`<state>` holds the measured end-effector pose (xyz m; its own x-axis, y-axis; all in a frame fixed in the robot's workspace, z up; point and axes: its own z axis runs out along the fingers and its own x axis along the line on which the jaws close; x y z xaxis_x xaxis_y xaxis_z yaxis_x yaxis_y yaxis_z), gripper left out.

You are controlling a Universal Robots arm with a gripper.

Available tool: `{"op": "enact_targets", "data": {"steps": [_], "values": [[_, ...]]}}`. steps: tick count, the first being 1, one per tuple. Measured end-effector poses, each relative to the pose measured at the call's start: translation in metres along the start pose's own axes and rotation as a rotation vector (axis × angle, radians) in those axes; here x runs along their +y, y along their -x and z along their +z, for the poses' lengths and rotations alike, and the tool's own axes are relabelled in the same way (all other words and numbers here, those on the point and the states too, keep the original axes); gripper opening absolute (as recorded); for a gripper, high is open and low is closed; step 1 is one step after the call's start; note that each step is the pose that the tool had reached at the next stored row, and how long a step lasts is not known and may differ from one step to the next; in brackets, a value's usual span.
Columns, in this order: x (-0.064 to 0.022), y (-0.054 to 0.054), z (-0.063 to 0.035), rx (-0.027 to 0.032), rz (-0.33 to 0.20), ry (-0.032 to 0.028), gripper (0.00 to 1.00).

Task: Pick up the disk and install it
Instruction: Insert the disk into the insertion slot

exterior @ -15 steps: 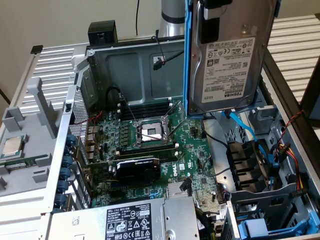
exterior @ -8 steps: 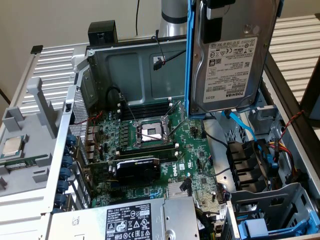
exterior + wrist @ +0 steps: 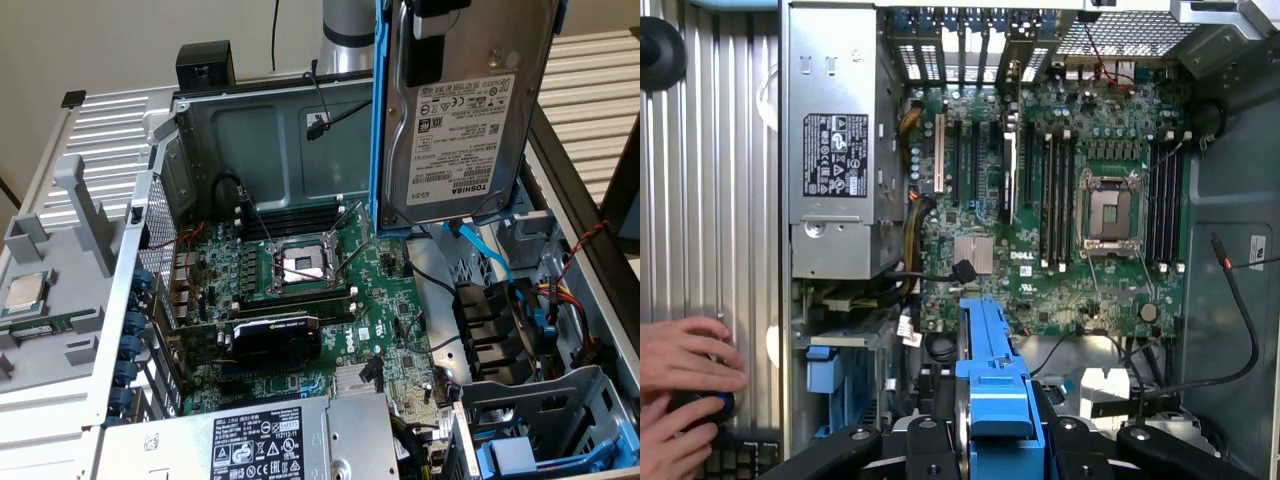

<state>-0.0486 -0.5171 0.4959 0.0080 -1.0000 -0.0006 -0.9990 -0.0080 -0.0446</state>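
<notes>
Gripping: the gripper (image 3: 440,10) is clasping the disk (image 3: 462,120) by its upper end, with its jaws partly closed and pressing on the blue frame from both sides.
Disk: it is hanging in the air at the upper right of the exterior view, above the open computer case (image 3: 200,130). It is standing nearly upright and leaning a little. Its white label is facing the camera with the print upside down, and the blue frame is running down its edge on the exterior view's left.
Wrist view: the disk (image 3: 992,370) is showing edge-on as a blue strip, with the gripper (image 3: 995,445) and its black fingers (image 3: 930,450) flanking it on each side. The motherboard (image 3: 1040,200) is spreading out beyond it.
Arm: the silver arm column (image 3: 345,35) is rising behind the case at the top centre of the exterior view, and the wrist is pointing down into the case.
Motherboard: it is lying flat in the case (image 3: 390,300), with the processor socket (image 3: 303,265) sitting near the centre of the exterior view.
Power supply: the grey box (image 3: 250,445) is sitting at the bottom centre of the exterior view.
Drive bays: the blue-trimmed bays (image 3: 520,455) are sitting at the lower right, and the disk is hanging well apart from them.
Processor chip: a small square chip (image 3: 27,292) is lying on the grey tray at the exterior view's left.
Hands: a person's hand (image 3: 690,355) and a second hand (image 3: 675,440) are resting beside the case around a small dark object.
</notes>
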Motion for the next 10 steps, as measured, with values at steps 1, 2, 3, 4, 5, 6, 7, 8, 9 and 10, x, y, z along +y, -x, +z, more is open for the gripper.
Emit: {"op": "enact_targets", "data": {"steps": [1, 2, 3, 4, 5, 6, 7, 8, 9, 10], "values": [[-0.0007, -0.002, -0.0004, 0.0, 0.0, 0.0, 0.37], [-0.0011, -0.003, -0.0012, 0.0, 0.0, 0.0, 0.37], [-0.0014, -0.005, -0.0024, 0.0001, 0.0, 0.0, 0.37], [-0.002, -0.006, -0.004, 0.0002, 0.0, 0.0, 0.37], [-0.0026, -0.007, -0.006, 0.0006, 0.0, -0.0001, 0.37], [-0.0032, -0.008, -0.0081, 0.0014, 0.0, -0.0001, 0.37], [-0.0039, -0.01, -0.0101, 0.0023, 0.0, -0.0001, 0.37], [-0.0045, -0.011, -0.0118, 0.0035, 0.0, 0.0, 0.37], [-0.005, -0.012, -0.0131, 0.0043, 0.0, 0.0, 0.37], [-0.0053, -0.013, -0.0142, 0.005, 0.0, 0.0, 0.37]]}}
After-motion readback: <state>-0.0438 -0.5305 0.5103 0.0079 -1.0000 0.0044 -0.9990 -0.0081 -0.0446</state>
